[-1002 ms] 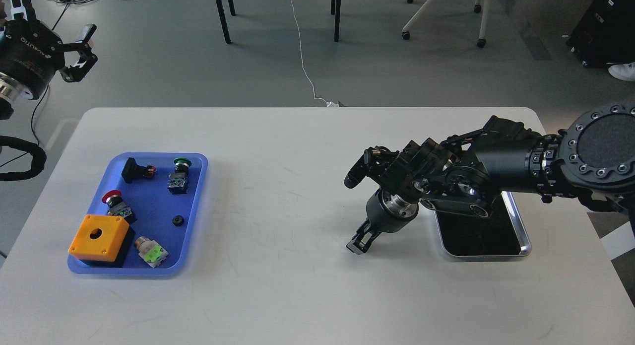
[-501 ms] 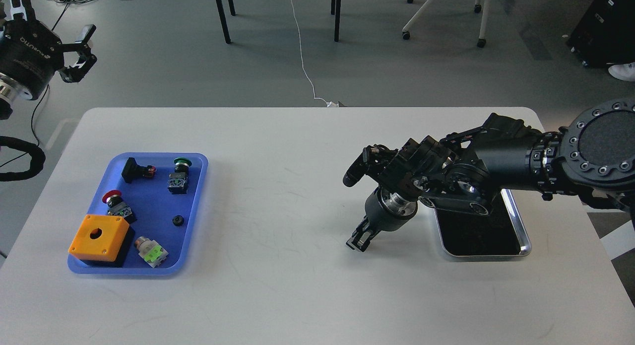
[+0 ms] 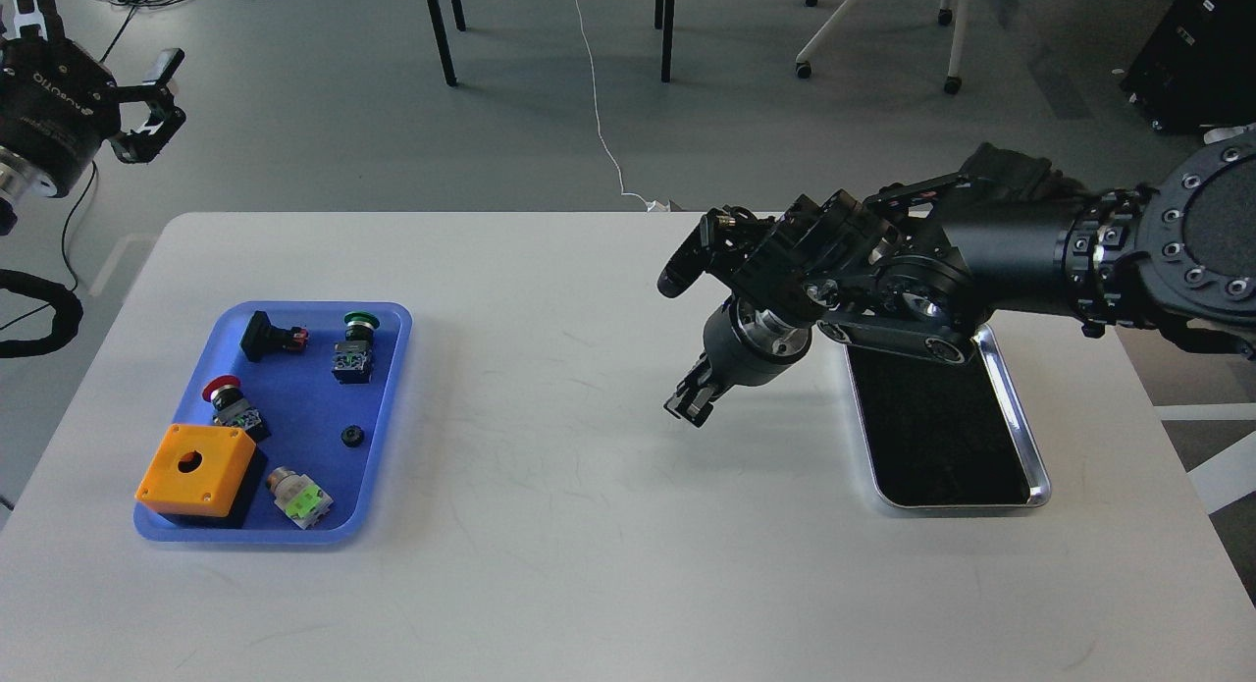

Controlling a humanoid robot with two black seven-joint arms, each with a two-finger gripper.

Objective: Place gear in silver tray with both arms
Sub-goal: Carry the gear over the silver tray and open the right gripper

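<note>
The gear (image 3: 351, 435) is in my right gripper; the small black ring lying in the blue plastic tray (image 3: 385, 321) at the left of the table is another part. The silver tray (image 3: 1036, 484) sits at the right with a dark mirror-like bottom; nothing shows in it. My right arm reaches over its far end. My right gripper (image 3: 690, 404) points down over bare table left of the silver tray, with its fingers close together and the gear held between them. My left gripper (image 3: 165, 98) is open and empty, up beyond the table's far left corner, well away from the gear.
The blue tray also holds an orange box with a round hole (image 3: 196, 470), a red push button (image 3: 224, 394), a green push button (image 3: 355, 344), a black switch (image 3: 267, 337) and a green-lit part (image 3: 302, 498). Chair and table legs stand on the floor beyond.
My right gripper has risen and moved towards the far side and slightly left, uncovering more of the silver tray. My left gripper has stayed in place.
</note>
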